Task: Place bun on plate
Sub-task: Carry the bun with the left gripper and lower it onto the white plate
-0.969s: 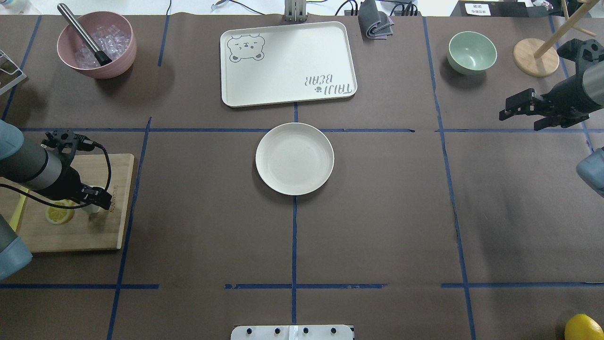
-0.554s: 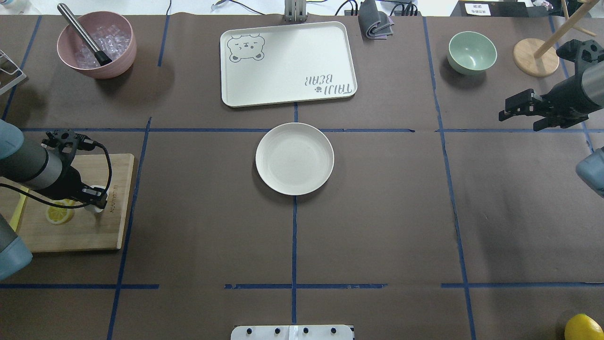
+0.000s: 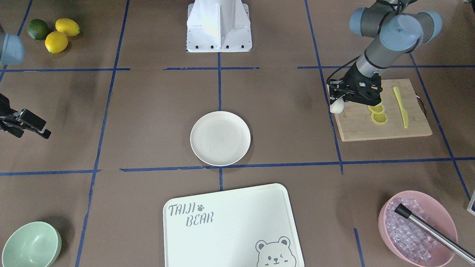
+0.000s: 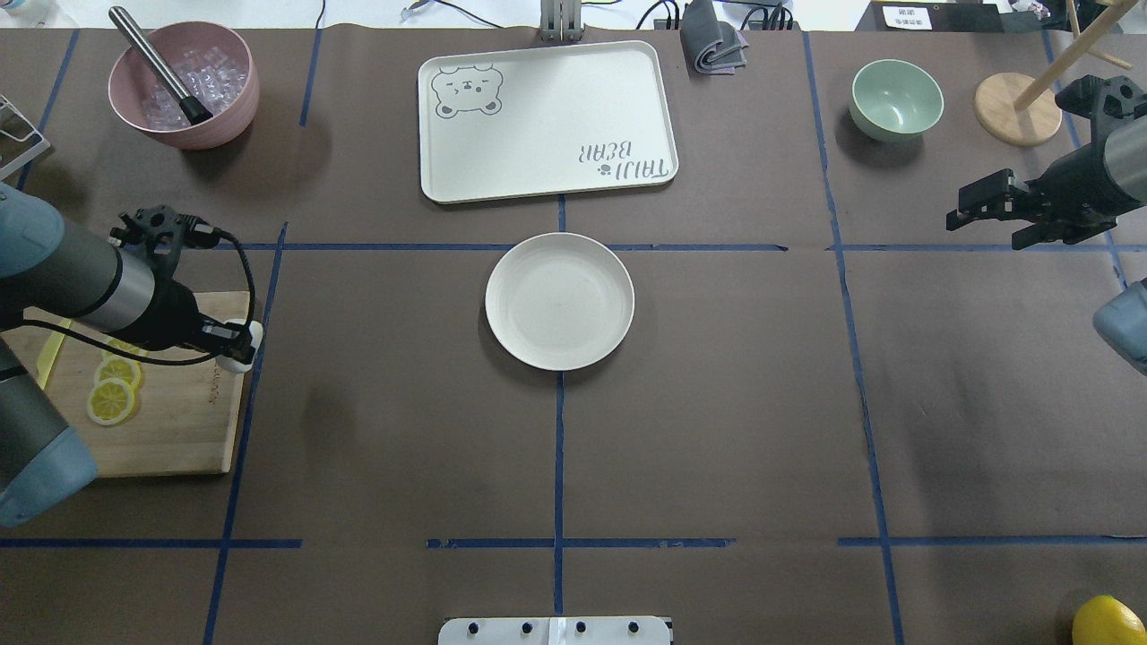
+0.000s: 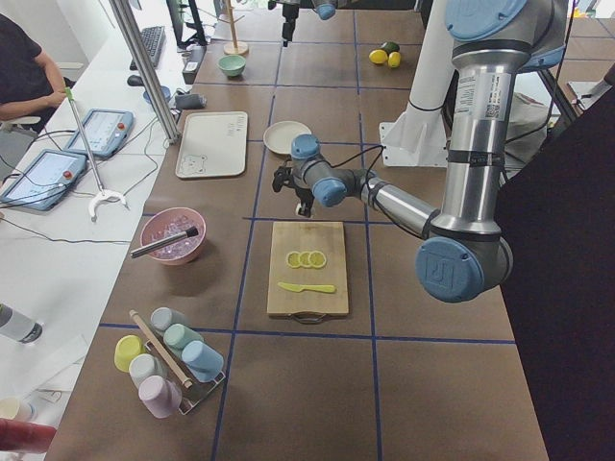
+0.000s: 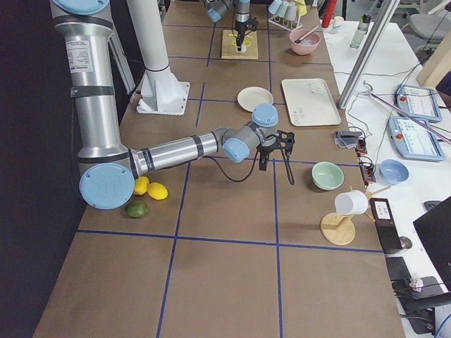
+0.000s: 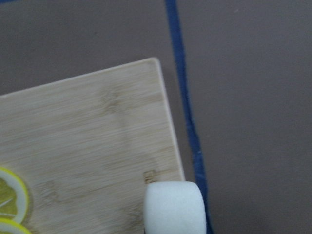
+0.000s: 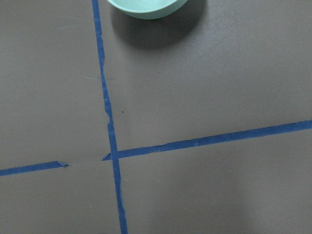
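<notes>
Left claw (image 4: 235, 344) grasps bun (image 4: 251, 340) (over corner of cutting board (image 4: 170, 430)), plate (image 4: 559, 301) well apart

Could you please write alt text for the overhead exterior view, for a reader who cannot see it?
The left end effector holds the white bun over the corner of a cutting board, left of the bare round plate at the table's centre. The right end effector hangs at the far right.

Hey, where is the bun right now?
In the overhead view the bun is at the left, held in the jaws of the left gripper over the right edge of the cutting board, well left of the plate.
</notes>
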You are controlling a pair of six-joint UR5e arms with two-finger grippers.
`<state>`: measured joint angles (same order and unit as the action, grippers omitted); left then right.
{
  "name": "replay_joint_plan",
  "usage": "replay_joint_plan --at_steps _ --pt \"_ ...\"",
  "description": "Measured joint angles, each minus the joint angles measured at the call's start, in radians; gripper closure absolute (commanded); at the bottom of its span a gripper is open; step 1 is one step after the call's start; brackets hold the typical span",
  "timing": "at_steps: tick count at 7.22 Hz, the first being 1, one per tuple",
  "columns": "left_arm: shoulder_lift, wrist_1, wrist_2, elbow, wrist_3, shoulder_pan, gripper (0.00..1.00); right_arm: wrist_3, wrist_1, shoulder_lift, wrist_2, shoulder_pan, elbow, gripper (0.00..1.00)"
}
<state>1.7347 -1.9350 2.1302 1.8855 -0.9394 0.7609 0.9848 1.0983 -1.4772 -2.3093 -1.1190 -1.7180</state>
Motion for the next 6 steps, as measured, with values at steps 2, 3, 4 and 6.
replay_joint_plan --at_steps 2,3,4,6 --pt "0.201 0.062 -0.022 -0.001 -0.215 -0.055 0.68 0.0 0.0 0.0 -0.003 0.0 0.0 0.0" --pt "0.289 0.1 -0.094 -0.015 -0.285 -0.125 0.68 0.0 0.0 0.0 -0.004 0.0 0.0 0.0" --pt "0.369 0.125 -0.193 -0.059 -0.32 -0.195 0.67 0.0 0.0 -0.001 -0.004 -0.001 0.0 0.0" --pt "0.532 0.134 -0.32 -0.256 -0.337 -0.268 0.66 0.0 -0.001 -0.003 -0.004 -0.001 0.0 0.0"
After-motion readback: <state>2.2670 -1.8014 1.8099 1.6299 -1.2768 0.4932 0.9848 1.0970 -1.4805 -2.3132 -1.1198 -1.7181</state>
